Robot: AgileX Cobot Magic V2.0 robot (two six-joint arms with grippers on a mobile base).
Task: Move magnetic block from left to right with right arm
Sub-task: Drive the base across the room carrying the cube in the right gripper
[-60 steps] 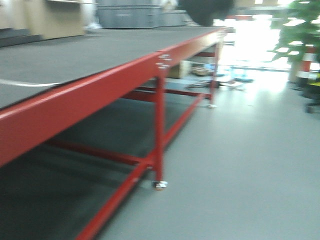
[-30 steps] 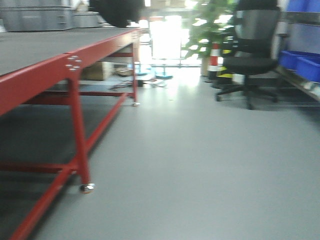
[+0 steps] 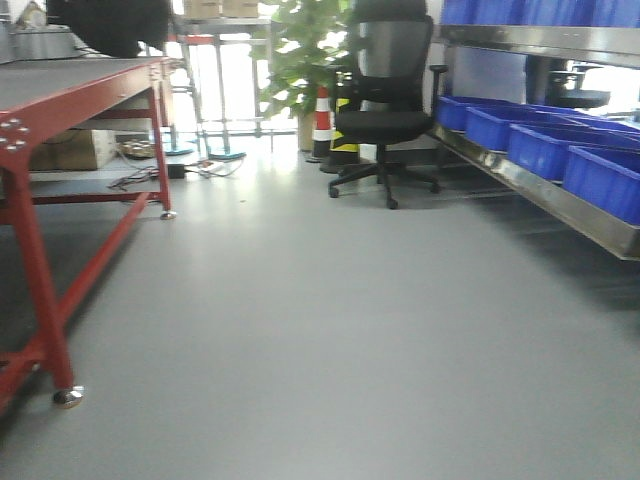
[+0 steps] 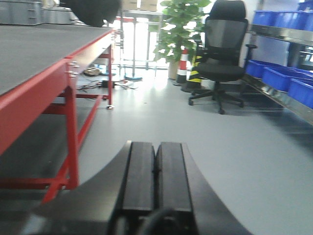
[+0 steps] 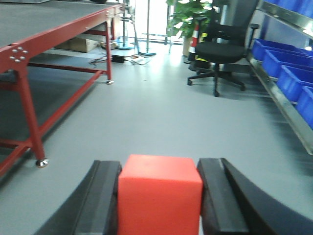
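At the bottom centre of the right wrist view, the red cube [image 5: 159,205] is seen clamped between the two black fingers of the right gripper [image 5: 159,166], with grey floor [image 5: 146,112] behind it. The left gripper [image 4: 155,149] is shown with its fingers pressed together. A red-framed table [image 5: 58,34] is placed at the left, and an office chair [image 5: 220,49] and blue bins [image 5: 288,73] at the upper right.

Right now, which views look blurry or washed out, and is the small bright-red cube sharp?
Front-facing view: soft throughout, the bright doorway blown out. Left wrist view: the shut black left gripper blurred up close. Right wrist view: the small bright-red matte cube, clamped in the black right gripper, slightly soft-edged.
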